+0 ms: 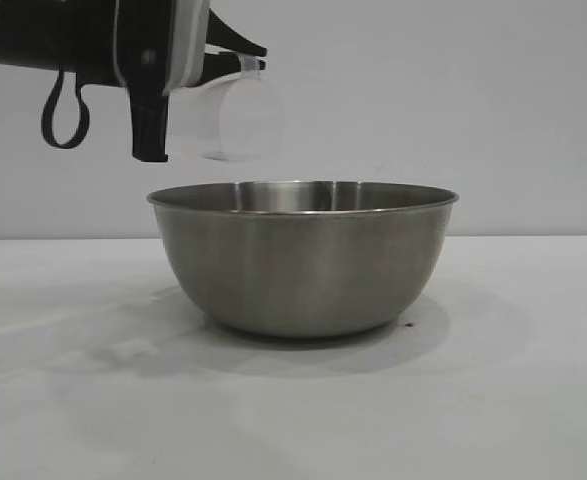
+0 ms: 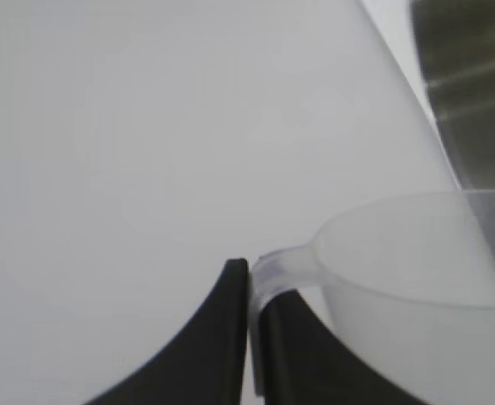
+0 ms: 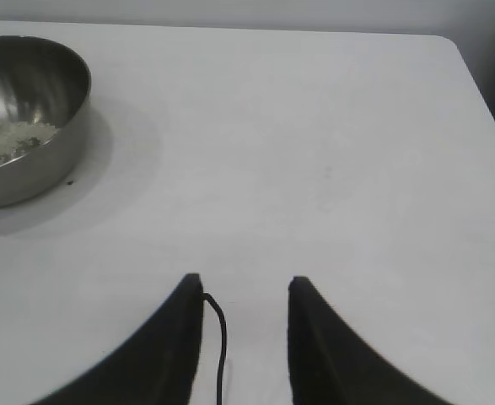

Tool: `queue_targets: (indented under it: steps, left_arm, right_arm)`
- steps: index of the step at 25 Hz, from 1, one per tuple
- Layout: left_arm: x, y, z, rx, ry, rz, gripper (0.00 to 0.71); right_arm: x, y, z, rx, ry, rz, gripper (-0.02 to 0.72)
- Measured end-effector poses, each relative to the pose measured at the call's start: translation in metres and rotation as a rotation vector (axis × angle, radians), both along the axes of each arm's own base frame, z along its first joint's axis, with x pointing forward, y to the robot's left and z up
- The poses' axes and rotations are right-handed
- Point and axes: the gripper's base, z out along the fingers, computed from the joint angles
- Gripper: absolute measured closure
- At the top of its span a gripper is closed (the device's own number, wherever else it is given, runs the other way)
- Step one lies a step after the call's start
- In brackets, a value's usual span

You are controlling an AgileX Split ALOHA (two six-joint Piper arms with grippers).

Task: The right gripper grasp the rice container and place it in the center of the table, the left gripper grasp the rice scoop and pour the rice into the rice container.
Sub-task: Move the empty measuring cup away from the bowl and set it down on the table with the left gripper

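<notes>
The rice container (image 1: pixel 303 260), a large steel bowl, stands on the white table (image 1: pixel 513 380) in the middle of the exterior view. Above its left rim hangs the rice scoop (image 1: pixel 238 115), a translucent cup tipped on its side, and my left gripper (image 1: pixel 248 55) is shut on its loop handle (image 2: pixel 274 274). In the left wrist view the scoop (image 2: pixel 416 261) looks empty. The right wrist view shows the rice container (image 3: pixel 28 118) with a pale layer of rice (image 3: pixel 11 142) inside. My right gripper (image 3: pixel 245 288) is open with nothing between its fingers, well away from the bowl above bare table.
The table's far edge and right corner (image 3: pixel 449 42) show in the right wrist view. A thin black cable (image 3: pixel 222 337) runs along one finger of the right gripper. A black cable loop (image 1: pixel 65 115) hangs under the left arm.
</notes>
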Motion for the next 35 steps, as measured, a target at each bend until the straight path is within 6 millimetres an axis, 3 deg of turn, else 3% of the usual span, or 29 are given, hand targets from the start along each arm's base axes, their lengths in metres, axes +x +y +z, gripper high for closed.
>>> queue_targets:
  steps: [6, 13, 27, 35]
  left_arm:
    - [0.009, 0.022, 0.001, -0.464, 0.194, 0.207, 0.71]
    - [0.013, 0.042, -0.002, -0.658, 0.218, 0.413, 0.71]
    - [-0.023, 0.079, -0.044, -0.745, 0.397, 0.558, 0.71]
    - [-0.022, 0.074, -0.079, -0.677, 0.51, 0.519, 0.71]
  right_arm:
    - [0.0, 0.0, 0.0, 0.0, 0.0, 0.0, 0.471]
    - [0.0, 0.0, 0.0, 0.0, 0.0, 0.0, 0.471]
    - [0.0, 0.0, 0.0, 0.0, 0.0, 0.0, 0.471]
    - [0.0, 0.0, 0.0, 0.0, 0.0, 0.0, 0.471]
